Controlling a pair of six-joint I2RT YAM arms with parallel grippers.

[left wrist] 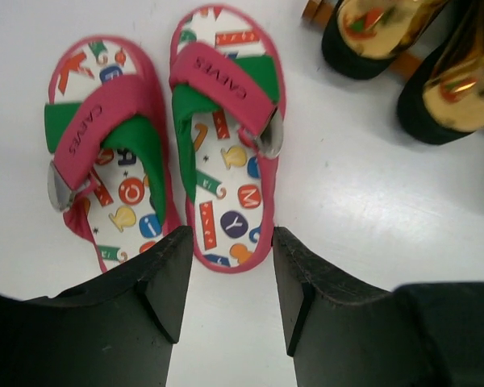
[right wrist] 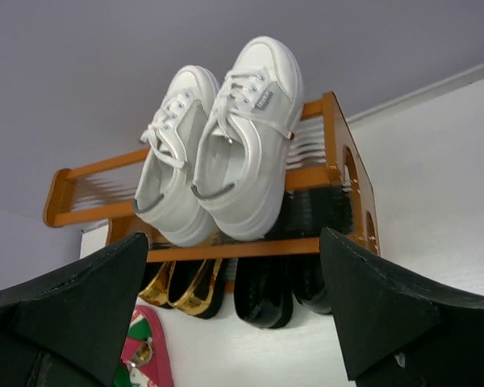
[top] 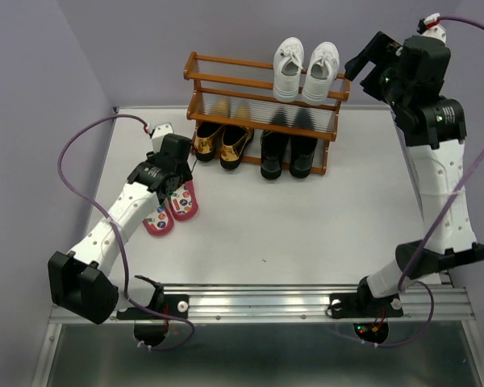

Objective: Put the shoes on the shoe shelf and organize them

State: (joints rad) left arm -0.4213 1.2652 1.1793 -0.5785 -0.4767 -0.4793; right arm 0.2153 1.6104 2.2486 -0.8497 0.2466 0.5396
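The pink flip-flops [top: 172, 210] lie side by side on the table left of the shoe shelf [top: 226, 81]; the left wrist view shows their patterned footbeds [left wrist: 226, 161]. My left gripper [top: 176, 184] is open and empty well above them, its jaws [left wrist: 232, 274] not yet around a sandal. White sneakers [top: 305, 71] sit on the top tier's right half. Gold loafers [top: 223, 143] and black boots [top: 289, 153] stand at the lower tier. My right gripper [top: 369, 64] is open and empty, raised right of the shelf, facing the sneakers [right wrist: 226, 145].
The top tier's left half [top: 226, 68] holds nothing. The gold loafers [left wrist: 436, 72] stand close to the right of the flip-flops. Purple walls close in behind and on the left. The left arm's cable [top: 81, 145] loops over the table's left side.
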